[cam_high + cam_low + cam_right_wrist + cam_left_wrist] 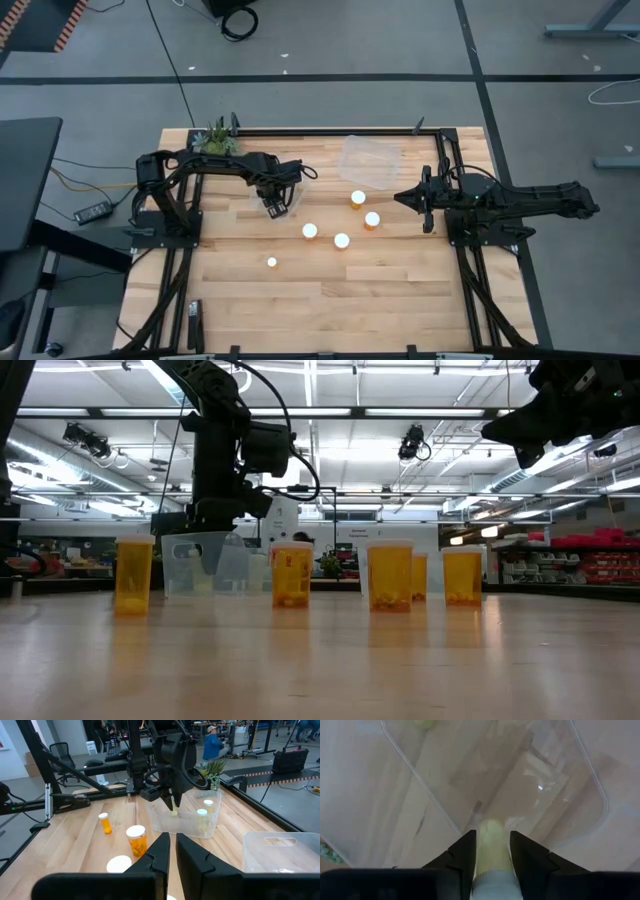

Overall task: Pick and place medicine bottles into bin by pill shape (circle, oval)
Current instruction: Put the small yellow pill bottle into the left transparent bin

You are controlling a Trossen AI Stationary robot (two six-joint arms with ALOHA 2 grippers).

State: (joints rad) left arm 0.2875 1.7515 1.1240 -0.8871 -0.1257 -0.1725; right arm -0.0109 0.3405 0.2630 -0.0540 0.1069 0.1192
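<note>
Fingers (465, 857) of the left arm clasped a medicine bottle (492, 851) by its sides, hanging it over a clear bin (186, 821) near the table's (330, 300) far left corner, beside a small green plant (217, 140). Two more white-capped bottles (202, 819) already stood inside that bin. Five bottles (342, 241) stood loose around the table's middle, one nearer the front edge. A second clear bin (368, 160) sat by the far edge, right of centre. At the right edge the right arm's fingers (170, 851) were pressed together, holding nothing.
</note>
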